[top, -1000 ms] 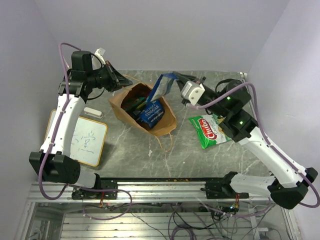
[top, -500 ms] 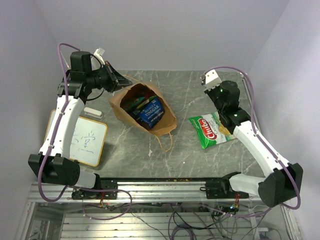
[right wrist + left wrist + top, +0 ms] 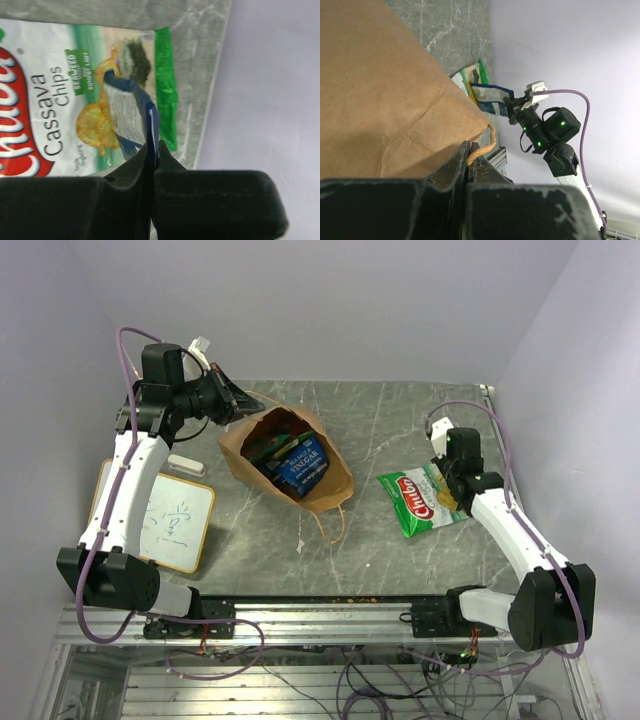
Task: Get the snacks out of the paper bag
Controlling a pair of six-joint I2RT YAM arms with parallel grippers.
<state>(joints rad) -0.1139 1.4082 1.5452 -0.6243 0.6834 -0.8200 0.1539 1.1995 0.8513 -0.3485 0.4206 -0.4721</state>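
Observation:
The brown paper bag point(image 3: 320, 490) lies tilted open at mid table, with a blue packet point(image 3: 303, 466) and other packets inside. My left gripper point(image 3: 236, 400) is shut on the bag's twisted string handle point(image 3: 487, 142) at the rim; the bag's wall point(image 3: 385, 90) fills the left part of the left wrist view. My right gripper point(image 3: 450, 478) is shut on another blue packet point(image 3: 130, 112), held edge-on just above the green-white packet point(image 3: 55, 100), which lies flat at the right point(image 3: 422, 502). The left wrist view also shows that blue packet point(image 3: 490, 95) in the right gripper point(image 3: 512, 106).
A small whiteboard point(image 3: 170, 520) lies at the left edge with a white eraser point(image 3: 186, 464) beside it. The table's right edge and the wall point(image 3: 260, 90) are close behind the green-white packet. A metal rail point(image 3: 330, 610) runs along the front.
My right arm carried the blue packet from above the bag's mouth to the right and down over the green-white packet. The left gripper and bag have not moved.

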